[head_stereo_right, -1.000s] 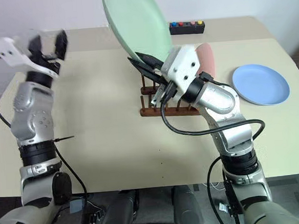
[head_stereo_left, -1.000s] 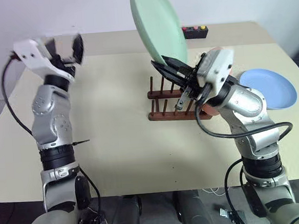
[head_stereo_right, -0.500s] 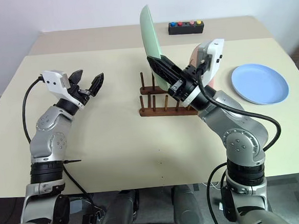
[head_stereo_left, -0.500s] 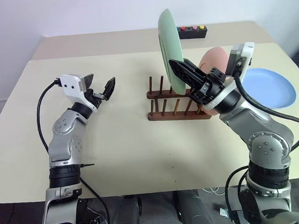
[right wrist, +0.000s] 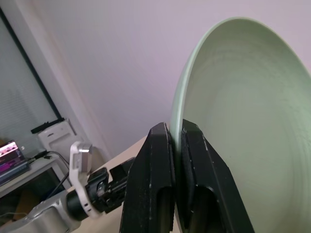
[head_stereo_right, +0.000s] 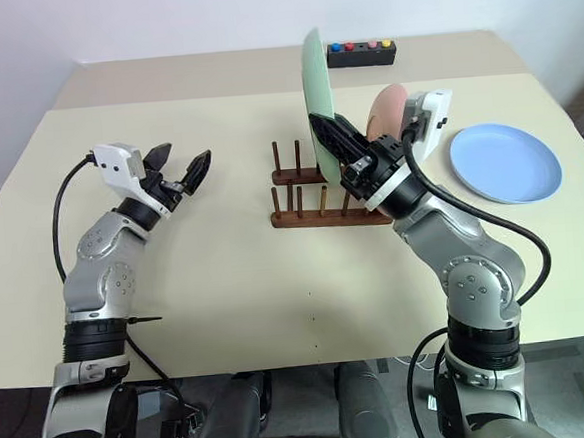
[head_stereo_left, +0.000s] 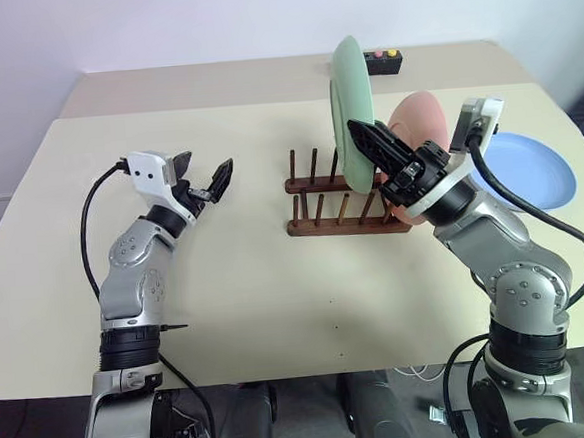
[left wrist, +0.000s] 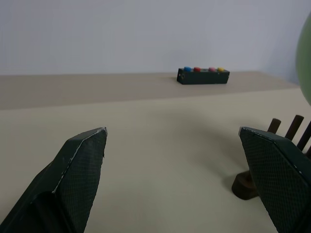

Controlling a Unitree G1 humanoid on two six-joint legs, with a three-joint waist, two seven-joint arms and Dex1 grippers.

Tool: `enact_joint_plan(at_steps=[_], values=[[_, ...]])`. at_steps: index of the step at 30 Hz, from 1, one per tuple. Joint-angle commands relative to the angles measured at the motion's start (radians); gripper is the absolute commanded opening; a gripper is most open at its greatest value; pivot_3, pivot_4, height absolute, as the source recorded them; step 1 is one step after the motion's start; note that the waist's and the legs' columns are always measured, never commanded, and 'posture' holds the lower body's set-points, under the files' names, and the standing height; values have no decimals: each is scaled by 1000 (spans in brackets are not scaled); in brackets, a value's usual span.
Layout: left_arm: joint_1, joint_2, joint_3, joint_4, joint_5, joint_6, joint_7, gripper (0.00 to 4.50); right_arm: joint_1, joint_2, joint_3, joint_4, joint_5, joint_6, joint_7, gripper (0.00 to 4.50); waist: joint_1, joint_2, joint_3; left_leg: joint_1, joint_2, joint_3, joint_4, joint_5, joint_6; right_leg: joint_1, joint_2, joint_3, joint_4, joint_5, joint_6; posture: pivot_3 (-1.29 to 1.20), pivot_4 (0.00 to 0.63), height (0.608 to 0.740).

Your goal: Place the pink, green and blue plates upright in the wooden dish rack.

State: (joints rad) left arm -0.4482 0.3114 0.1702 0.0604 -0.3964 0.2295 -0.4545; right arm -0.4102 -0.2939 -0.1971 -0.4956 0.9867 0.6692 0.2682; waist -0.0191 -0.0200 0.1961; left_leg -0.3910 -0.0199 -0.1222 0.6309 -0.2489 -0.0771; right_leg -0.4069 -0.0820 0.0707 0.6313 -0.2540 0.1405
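Landmark for all positions: the wooden dish rack (head_stereo_left: 346,203), standing mid-tabletop (head_stereo_left: 257,292).

Nearest the robot, the right arm rises from the near edge on the rack's right side, elbow bent, forearm angled up and inward toward the rack. The right claw (head_stereo_left: 372,145) is closed on the near rim of the green plate (head_stereo_left: 351,110); the right wrist view shows both fingers (right wrist: 155,179) pinching that rim, one on each face. The green plate stands nearly vertical, edge-on to the head camera, directly above the rack's pegs. Whether its lower edge touches the rack cannot be told, though that edge shows below the claw.

The left arm stands well to the left of the rack, forearm raised clear of the tabletop, wrist pointing toward the rack and slightly upward. The left claw (head_stereo_left: 201,180) is wide open and holds nothing; the left wrist view shows its two fingers (left wrist: 80,170) spread far apart with bare tabletop between them.

The pink plate (head_stereo_left: 420,120) stands upright at the rack's right end, just behind the right wrist.

The blue plate (head_stereo_left: 534,167) lies flat on the tabletop, to the right of the rack and apart from it.

Farthest back, beyond the rack, a black box with coloured buttons (head_stereo_left: 381,62) sits on the tabletop.
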Motion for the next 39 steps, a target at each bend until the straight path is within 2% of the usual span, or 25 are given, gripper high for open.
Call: enact_joint_plan(at_steps=[1,8,16,22,28,31,34,39], values=[[-1,-1,-8,-53,-9,-9,-21,4455,0,3,-22,-20,19,-29,-6,0,0,0,0,0,0,0,0,0,0,0,0,0,0,0,0,0,150,740],[46,29,-30,-132,-86,50,-161,4455,14,16,-15,-29,22,-29,-32,0,-1,0,0,0,0,0,0,0,0,0,0,0,0,0,0,0,150,740],[161,166,-106,-259,-157,195,-369,4455,12,26,-9,-28,26,-25,-59,0,-2,1,0,0,0,0,-1,0,0,0,0,0,0,0,0,0,150,740],[175,203,-147,-272,-121,189,-406,4455,11,30,-6,-29,36,-19,-78,0,-1,1,0,0,0,0,-1,0,0,0,0,0,-1,0,-1,0,150,740],[178,200,-157,-264,-105,175,-408,4455,19,29,-4,-39,43,-17,-88,0,-1,1,0,0,0,0,-1,0,0,0,0,0,-1,0,-1,0,150,740],[179,196,-159,-264,-102,173,-409,4500,24,27,-2,-46,44,-16,-91,999,-1,1,0,0,0,0,-1,0,0,0,0,0,-1,0,-1,0,150,740],[178,192,-163,-261,-97,172,-411,4500,26,23,1,-54,39,-17,-89,2411,-1,1,0,0,0,0,-1,0,0,0,0,0,-1,0,-1,0,150,740],[178,186,-163,-262,-92,172,-417,4500,26,13,3,-60,17,-24,-89,2411,-1,1,0,0,0,0,-1,0,0,0,0,0,-1,0,-1,0,150,740]])
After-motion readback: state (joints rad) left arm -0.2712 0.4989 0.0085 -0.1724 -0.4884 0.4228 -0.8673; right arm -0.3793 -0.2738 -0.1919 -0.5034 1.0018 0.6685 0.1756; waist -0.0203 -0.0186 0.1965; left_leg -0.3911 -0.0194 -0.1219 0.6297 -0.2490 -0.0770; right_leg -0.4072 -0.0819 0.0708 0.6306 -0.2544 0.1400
